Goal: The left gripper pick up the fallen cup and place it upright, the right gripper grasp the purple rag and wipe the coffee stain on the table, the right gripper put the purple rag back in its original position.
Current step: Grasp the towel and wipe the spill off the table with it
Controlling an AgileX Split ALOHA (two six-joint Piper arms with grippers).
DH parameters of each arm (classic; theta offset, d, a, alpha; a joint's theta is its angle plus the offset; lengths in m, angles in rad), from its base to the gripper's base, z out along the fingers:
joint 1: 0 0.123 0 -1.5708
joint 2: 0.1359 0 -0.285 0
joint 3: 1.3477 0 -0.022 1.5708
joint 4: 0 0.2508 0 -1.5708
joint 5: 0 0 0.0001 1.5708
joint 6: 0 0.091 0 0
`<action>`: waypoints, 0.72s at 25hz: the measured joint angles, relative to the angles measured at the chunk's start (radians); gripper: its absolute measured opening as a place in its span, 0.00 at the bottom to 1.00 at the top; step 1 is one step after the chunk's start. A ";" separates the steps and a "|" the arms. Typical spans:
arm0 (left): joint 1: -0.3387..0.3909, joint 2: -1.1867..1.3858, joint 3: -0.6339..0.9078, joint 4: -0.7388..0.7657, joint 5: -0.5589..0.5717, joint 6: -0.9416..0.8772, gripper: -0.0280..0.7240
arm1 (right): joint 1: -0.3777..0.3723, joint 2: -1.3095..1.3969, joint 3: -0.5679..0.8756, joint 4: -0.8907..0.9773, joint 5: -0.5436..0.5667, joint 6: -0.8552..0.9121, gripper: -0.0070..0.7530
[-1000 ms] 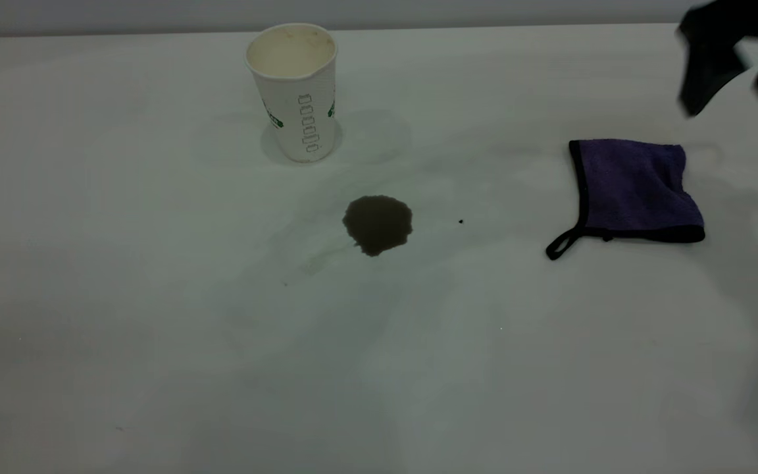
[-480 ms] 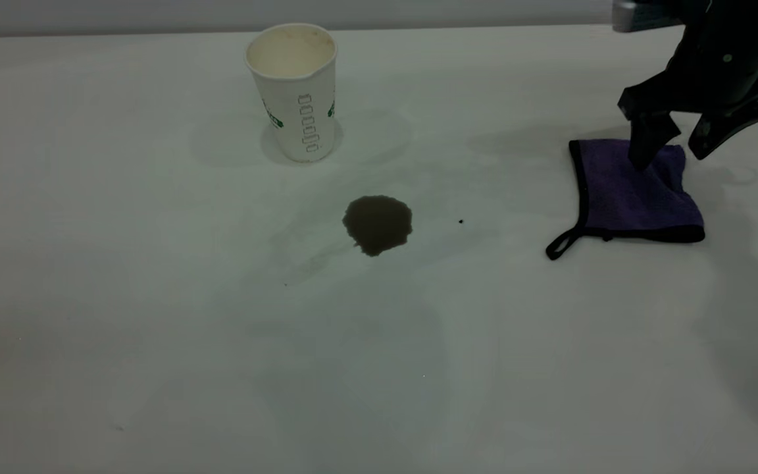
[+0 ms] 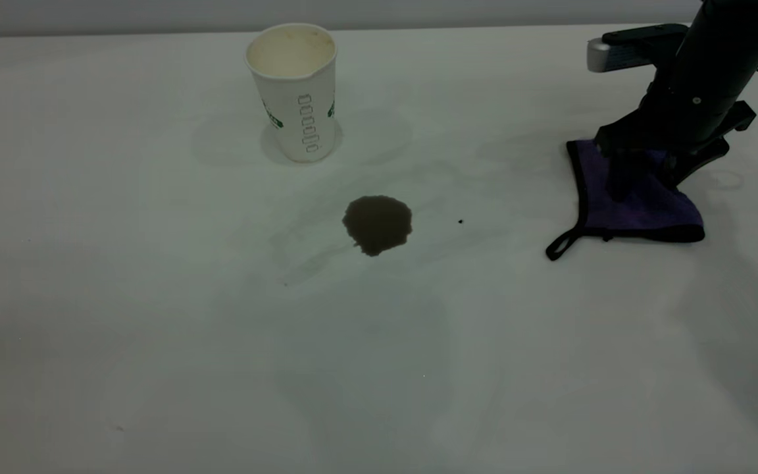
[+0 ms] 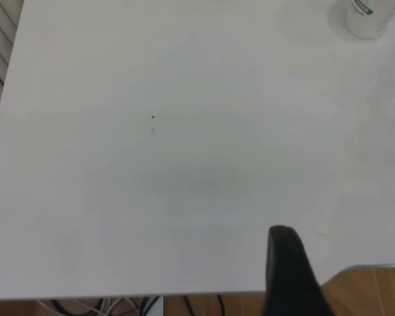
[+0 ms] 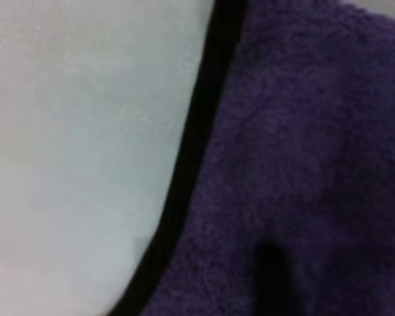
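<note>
Down from the far right corner, the right gripper (image 3: 642,176) now presses spread fingers onto the purple rag (image 3: 642,210).
Fuzzy, black-edged cloth lies near the table's (image 3: 155,329) right side; broad bare room separates it from the roundish coffee stain (image 3: 377,224). Upright paper cup (image 3: 295,92), green print unreadable. Left gripper (image 4: 291,276): grip can't be judged.

Upright cup (image 3: 295,92), round stain (image 3: 377,224), seemingly flat purple rag (image 3: 639,207)
</note>
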 joint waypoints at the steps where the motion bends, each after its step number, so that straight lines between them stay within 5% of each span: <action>1: 0.000 0.000 0.000 0.000 0.000 0.000 0.68 | 0.000 0.002 -0.001 0.002 0.000 0.000 0.57; 4: 0.000 0.000 0.000 0.000 0.000 0.000 0.68 | 0.013 0.006 -0.005 0.030 0.002 -0.008 0.23; 6: 0.000 0.000 0.000 0.000 0.000 0.000 0.68 | 0.046 0.006 -0.009 0.047 0.003 -0.020 0.11; 18: 0.000 0.000 0.000 0.000 0.000 0.000 0.68 | 0.437 0.028 -0.180 0.124 0.068 -0.030 0.09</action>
